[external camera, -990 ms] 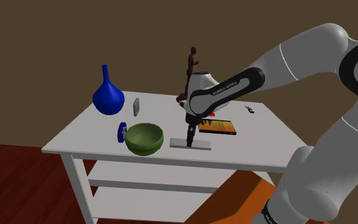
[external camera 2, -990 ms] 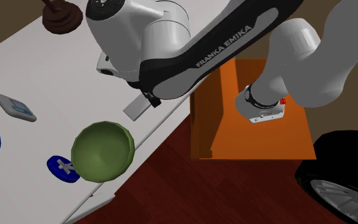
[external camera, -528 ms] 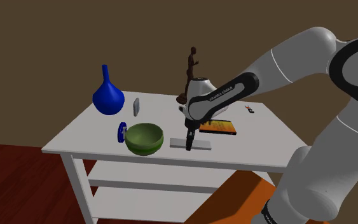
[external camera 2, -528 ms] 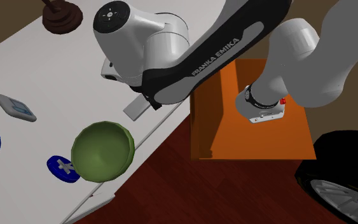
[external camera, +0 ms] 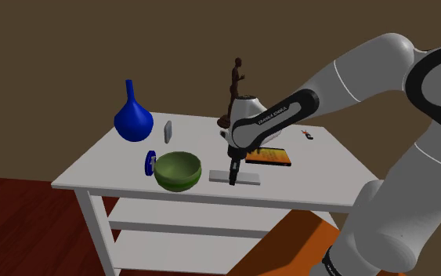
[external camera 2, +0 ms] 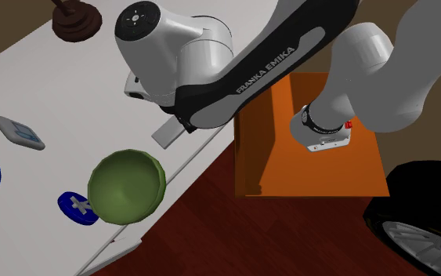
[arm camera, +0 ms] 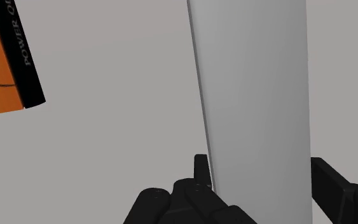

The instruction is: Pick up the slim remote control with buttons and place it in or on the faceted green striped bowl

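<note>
The slim remote (external camera: 250, 179) is a plain grey slab lying flat near the white table's (external camera: 117, 168) front edge, just to the shoulder view's right of the green bowl (external camera: 177, 170). My gripper (external camera: 233, 177) points straight down onto its middle. In the wrist view the remote (arm camera: 257, 95) runs between the two black fingers (arm camera: 201, 167), which press against its long edges, so my gripper (arm camera: 260, 164) is shut on it. In the second exterior view the arm hides most of the remote (external camera 2: 166, 133), with the bowl (external camera 2: 124, 187) close by.
An orange book (external camera: 269, 156) lies just behind the remote. A blue vase (external camera: 133, 118), a small grey device (external camera: 168, 131) and a blue disc (external camera: 150, 163) stand beyond and beside the bowl. A brown figurine (external camera: 235, 86) stands at the back. The orange stand (external camera 2: 312, 149) sits beside the table.
The hand came down a little onto the remote, and the fingers closed in from wide apart to its edges. The remote and bowl have not moved.
</note>
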`<state>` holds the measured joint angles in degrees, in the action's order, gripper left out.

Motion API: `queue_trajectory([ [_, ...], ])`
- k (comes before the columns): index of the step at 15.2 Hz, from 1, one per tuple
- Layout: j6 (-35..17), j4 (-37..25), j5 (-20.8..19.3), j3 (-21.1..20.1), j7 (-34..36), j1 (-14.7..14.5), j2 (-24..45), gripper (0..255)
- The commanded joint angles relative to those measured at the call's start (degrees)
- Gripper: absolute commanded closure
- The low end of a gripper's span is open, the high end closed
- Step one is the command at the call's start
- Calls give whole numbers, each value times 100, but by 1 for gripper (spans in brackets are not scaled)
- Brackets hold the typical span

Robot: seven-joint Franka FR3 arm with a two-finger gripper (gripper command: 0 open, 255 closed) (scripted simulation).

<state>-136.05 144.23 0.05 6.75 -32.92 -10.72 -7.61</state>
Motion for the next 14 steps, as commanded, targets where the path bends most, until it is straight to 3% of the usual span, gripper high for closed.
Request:
queue_trajectory([
  [1, 0, 3, 1, 1, 2, 1, 3, 255],
  [6, -1, 3, 1, 2, 1, 1, 4, 255],
  [14, 684, -254, -58, -18, 55, 14, -426, 255],
])
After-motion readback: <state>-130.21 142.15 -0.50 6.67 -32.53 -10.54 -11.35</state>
